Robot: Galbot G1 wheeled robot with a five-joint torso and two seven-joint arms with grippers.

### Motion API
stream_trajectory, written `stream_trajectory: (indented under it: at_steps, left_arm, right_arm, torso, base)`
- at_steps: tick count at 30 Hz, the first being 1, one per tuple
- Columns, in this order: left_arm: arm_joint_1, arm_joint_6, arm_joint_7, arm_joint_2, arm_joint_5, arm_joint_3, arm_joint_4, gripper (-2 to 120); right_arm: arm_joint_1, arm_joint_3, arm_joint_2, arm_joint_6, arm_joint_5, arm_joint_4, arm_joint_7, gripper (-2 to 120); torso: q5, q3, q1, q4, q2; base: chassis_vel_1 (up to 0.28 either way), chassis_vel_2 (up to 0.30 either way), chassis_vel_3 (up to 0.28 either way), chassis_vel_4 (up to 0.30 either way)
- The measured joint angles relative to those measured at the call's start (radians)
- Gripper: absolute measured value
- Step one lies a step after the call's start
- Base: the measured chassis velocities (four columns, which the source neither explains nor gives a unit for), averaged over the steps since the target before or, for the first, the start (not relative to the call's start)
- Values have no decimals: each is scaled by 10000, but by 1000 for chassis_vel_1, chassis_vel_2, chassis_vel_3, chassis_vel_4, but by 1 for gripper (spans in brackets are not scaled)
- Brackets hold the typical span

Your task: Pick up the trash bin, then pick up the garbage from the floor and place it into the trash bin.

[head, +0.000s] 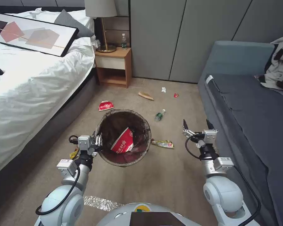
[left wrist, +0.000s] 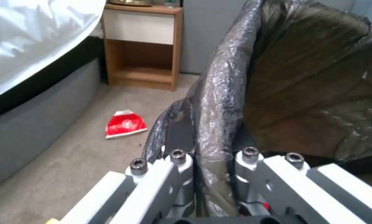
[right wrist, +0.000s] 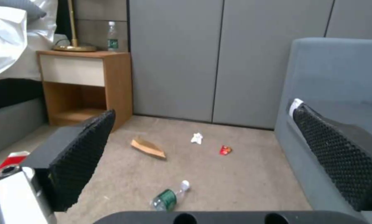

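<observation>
Left gripper (head: pixel 98 140) is clamped on the trash bin (head: pixel 124 137) rim at nine o'clock; right gripper (head: pixel 196 126) hangs wide open, empty. I'd keep the bin level while reaching the bottle (head: pixel 159 115) at one o'clock.

- Red paper bowl (head: pixel 123 142) inside the trash bin (head: pixel 146 138), just beside the left gripper (head: pixel 97 140), which is clamped on the bin rim: white Chinese characters, too small to read with certainty.
- Small bottle (head: pixel 159 115) on the floor, ahead of the right gripper (head: pixel 196 125): green label, print illegible.
- Red paper bowl on carpet (left wrist: pixel 125 124): white round emblem, unreadable.
</observation>
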Motion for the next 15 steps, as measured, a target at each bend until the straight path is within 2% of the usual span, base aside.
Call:
stream_trajectory:
  at_steps: [15]
  left_arm:
    - [-40, -7, -30, 10, -15, 11, 36, 7]
  right_arm:
    - [-8, 20, -24, 24, -40, -25, -34, 100]
  torso:
    - [-1, 0, 0, 0, 0]
  base:
    - [-148, 132, 137, -138]
